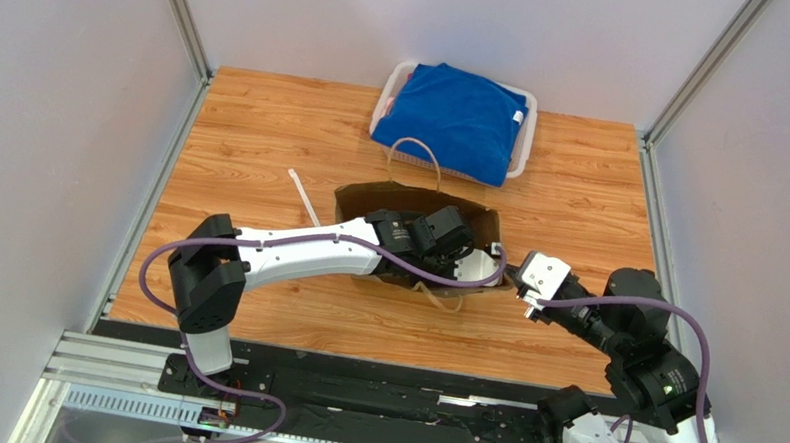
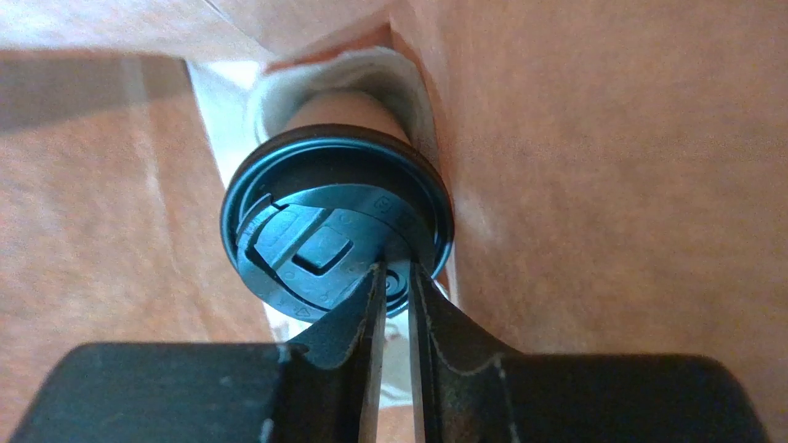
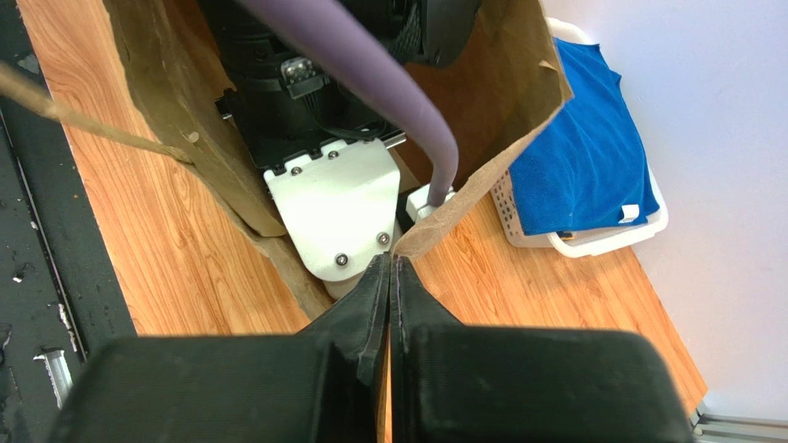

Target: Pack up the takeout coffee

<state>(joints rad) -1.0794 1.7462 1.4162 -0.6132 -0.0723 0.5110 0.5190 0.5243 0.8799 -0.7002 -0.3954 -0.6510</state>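
Note:
The takeout coffee (image 2: 314,231), a brown cup under a round black lid, sits deep inside the brown paper bag (image 2: 601,185), in a pale pulp carrier (image 2: 370,69). My left gripper (image 2: 393,272) is reached down into the bag, its fingers nearly shut over the near edge of the lid. From above only the left wrist (image 1: 433,233) shows in the bag's mouth (image 1: 415,192); the cup is hidden there. My right gripper (image 3: 391,263) is shut, pinching the bag's right rim (image 3: 499,111), and it stands at the bag's right side (image 1: 506,272).
A white basket holding a folded blue cloth (image 1: 455,118) stands behind the bag, also seen in the right wrist view (image 3: 583,157). A thin white strip (image 1: 304,197) lies on the wooden table left of the bag. Grey walls close in both sides.

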